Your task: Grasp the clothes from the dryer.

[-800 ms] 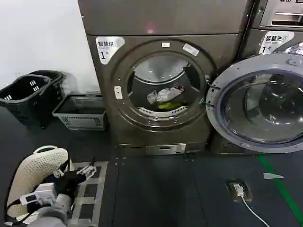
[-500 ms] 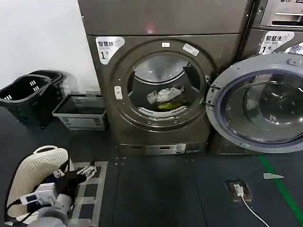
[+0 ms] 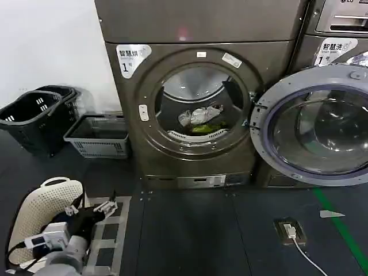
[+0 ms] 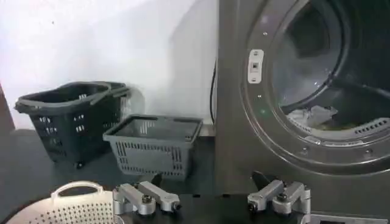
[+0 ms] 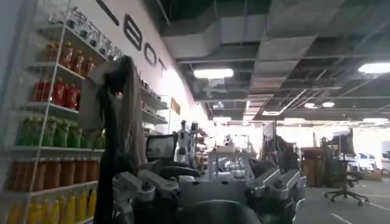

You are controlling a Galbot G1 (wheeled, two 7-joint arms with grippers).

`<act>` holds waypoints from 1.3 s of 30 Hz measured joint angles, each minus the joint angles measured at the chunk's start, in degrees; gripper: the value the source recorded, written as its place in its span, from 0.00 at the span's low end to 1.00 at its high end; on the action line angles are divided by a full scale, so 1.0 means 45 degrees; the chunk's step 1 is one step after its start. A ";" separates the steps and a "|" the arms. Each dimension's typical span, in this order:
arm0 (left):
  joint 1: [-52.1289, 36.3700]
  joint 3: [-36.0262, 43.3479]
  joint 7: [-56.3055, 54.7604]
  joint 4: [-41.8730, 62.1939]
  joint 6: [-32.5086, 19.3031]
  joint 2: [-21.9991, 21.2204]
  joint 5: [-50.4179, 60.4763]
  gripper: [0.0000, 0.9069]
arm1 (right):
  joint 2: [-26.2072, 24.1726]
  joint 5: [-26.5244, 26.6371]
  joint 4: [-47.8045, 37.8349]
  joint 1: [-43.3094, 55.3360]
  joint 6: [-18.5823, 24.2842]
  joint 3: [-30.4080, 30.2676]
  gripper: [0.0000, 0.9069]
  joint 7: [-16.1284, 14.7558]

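Lying inside the drum of the bronze dryer (image 3: 192, 103), the whitish-grey and yellow-green clothes (image 3: 199, 119) sit behind the open porthole. Left end effector (image 3: 98, 208), fingers spread wide and empty, hovers low near the floor; right end effector (image 5: 210, 185), likewise wide, faces away.

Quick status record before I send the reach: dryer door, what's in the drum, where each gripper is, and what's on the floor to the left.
dryer: door swung open to its right, round opening unobstructed
clothes: whitish-grey piece lying on a yellow-green one at the drum bottom, ungrasped
left gripper: open, empty, low by the floor, left of the dryer, aimed toward it
right gripper: open, empty, pointing away at a room with shelves
white perforated basket: beside the left arm
floor, left: grey crate, dark baskets
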 measured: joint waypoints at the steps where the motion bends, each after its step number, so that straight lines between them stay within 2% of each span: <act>1: 0.0002 0.0002 -0.0001 -0.0001 0.0000 0.0001 0.0000 1.00 | 0.0000 0.0003 0.0001 0.0003 0.0007 -0.0003 1.00 0.0001; 39: 0.0020 0.0120 0.0025 0.0105 0.0001 -0.0091 0.0060 1.00 | 0.0125 0.0081 -0.0102 0.0026 0.0112 -0.0025 1.00 0.0075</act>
